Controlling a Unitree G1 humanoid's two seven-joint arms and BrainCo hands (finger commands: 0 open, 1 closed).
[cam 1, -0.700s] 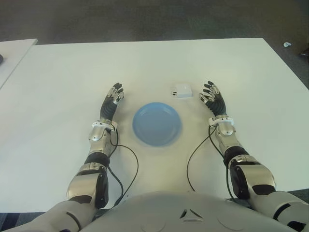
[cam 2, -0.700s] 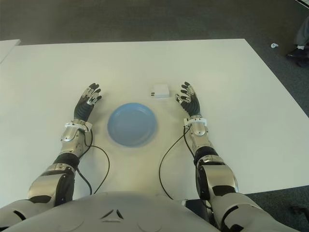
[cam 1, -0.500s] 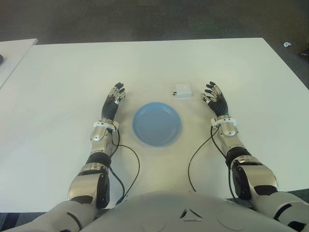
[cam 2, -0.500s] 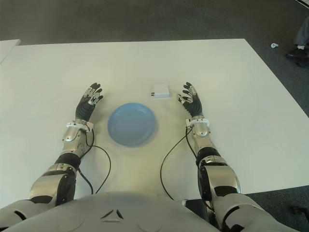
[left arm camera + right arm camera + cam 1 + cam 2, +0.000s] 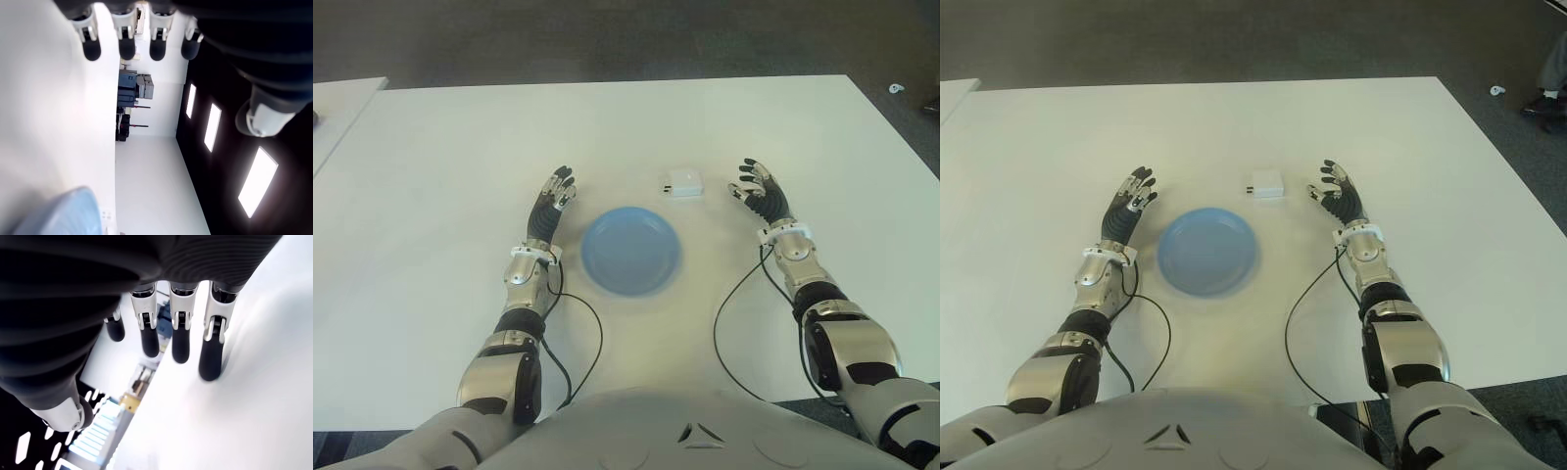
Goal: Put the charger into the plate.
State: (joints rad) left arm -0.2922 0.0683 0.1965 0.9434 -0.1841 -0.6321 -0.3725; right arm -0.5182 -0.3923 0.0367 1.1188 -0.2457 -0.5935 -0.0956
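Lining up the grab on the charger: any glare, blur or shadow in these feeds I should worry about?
Eye views: even light, soft shadows, charger and plate sharp on the white table. Left wrist view: fingers blurred, table washed out by glare. Right wrist view: fingers close and soft, table blown white; charger not in view.

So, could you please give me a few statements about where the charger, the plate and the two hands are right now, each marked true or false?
1. The charger lies inside the plate. False: it lies on the table, just beyond the plate.
2. The right hand shows to the right of the charger, apart from it. True.
3. The left hand grasps the plate's rim. False: it shows left of the plate, fingers spread, holding nothing.
4. The plate holds nothing. True.
5. The right hand is closed around the charger. False: its fingers are spread and hold nothing.
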